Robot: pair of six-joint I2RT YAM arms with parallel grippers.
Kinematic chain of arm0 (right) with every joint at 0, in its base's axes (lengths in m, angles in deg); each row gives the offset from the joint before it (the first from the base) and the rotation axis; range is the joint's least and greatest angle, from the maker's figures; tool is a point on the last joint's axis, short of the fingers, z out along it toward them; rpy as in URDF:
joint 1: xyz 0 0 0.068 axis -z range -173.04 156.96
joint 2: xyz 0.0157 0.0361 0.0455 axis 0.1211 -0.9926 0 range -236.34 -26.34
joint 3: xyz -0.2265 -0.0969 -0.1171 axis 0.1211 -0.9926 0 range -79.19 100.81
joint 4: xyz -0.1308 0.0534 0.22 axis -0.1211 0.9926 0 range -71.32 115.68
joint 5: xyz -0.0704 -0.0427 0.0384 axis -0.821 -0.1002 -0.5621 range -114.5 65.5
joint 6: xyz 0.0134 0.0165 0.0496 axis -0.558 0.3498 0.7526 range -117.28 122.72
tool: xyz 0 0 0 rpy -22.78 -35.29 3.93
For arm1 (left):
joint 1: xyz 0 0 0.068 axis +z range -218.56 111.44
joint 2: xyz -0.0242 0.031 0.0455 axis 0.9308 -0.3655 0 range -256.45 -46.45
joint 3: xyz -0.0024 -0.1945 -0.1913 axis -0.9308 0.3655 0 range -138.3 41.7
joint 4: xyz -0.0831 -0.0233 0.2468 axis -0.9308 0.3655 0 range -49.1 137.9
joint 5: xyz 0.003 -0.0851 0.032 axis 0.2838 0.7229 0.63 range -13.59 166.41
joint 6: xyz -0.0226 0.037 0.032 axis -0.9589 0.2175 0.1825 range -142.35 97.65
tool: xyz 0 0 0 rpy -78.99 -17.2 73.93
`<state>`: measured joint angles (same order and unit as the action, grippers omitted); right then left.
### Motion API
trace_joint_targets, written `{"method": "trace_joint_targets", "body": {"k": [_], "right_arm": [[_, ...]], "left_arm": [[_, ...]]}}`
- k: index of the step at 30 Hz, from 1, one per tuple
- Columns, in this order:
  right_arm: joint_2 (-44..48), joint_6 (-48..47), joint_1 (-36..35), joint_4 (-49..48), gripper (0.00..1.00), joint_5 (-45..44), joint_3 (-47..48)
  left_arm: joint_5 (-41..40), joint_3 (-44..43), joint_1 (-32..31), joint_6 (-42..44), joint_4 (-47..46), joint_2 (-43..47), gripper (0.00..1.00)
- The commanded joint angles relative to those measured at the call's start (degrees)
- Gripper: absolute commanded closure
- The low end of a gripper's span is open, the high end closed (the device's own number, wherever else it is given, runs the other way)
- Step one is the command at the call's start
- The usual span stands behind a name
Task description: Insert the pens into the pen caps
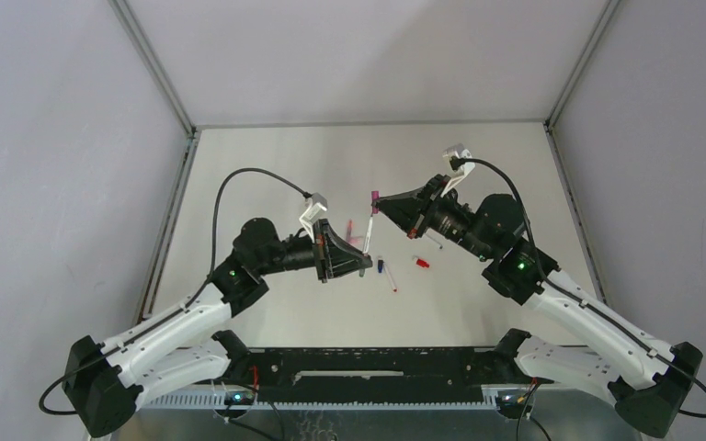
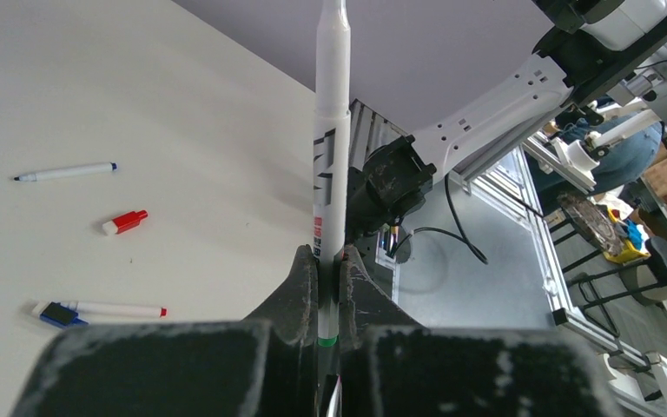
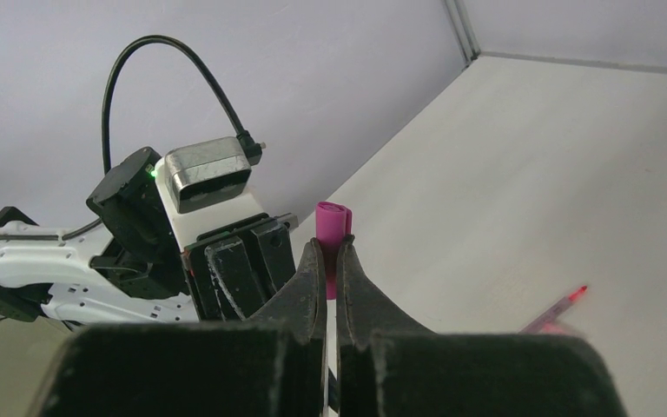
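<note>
**Pen and magenta cap lifted clear, lined up to meet**

The left jaws are clamped on the lower barrel of a white pen [image 2: 333, 113]. Its long front end stands out past them, so the writing end is free to enter a cap. The right jaws are pinched together on a magenta cap [image 3: 333, 221], gripping its lower half so that the far end is exposed. I cannot tell from the right wrist view whether that exposed end is the open one.

In the top view both pieces are raised above the worktop [image 1: 276, 175], between the two arms. The pen tip points up towards the cap and sits near it, with no clear gap showing, so I cannot tell whether they are joined. Holding both in the air lets each arm adjust angle without scraping the surface.

The rest of the set lies loose below:
- a red cap [image 2: 125, 222]
- a blue-tipped pen [image 2: 65, 172]
- a red-tipped pen [image 2: 113, 308] with a blue cap [image 2: 52, 314] at its other end
- a pink pen [image 3: 560, 308] seen past the right jaws

I judge this to be the alignment step. The next move needs the two axes brought into line before pushing. A skewed push could slide the thin barrel in the left jaws.
</note>
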<state>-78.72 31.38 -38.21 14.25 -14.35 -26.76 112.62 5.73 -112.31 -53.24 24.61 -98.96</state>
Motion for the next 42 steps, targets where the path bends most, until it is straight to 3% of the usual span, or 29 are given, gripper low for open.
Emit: {"method": "trace_joint_targets", "body": {"k": [1, 42], "right_arm": [[0.49, -0.72, -0.52, -2.21, 1.00, 0.88, 0.06], [1.20, -0.41, -1.43, -3.68, 1.00, -1.62, -2.08]], "left_arm": [[0.62, 0.51, 0.06, -1.25, -2.83, -0.12, 1.00], [1.41, 2.10, 0.06, -2.06, -5.13, -0.16, 1.00]]}}
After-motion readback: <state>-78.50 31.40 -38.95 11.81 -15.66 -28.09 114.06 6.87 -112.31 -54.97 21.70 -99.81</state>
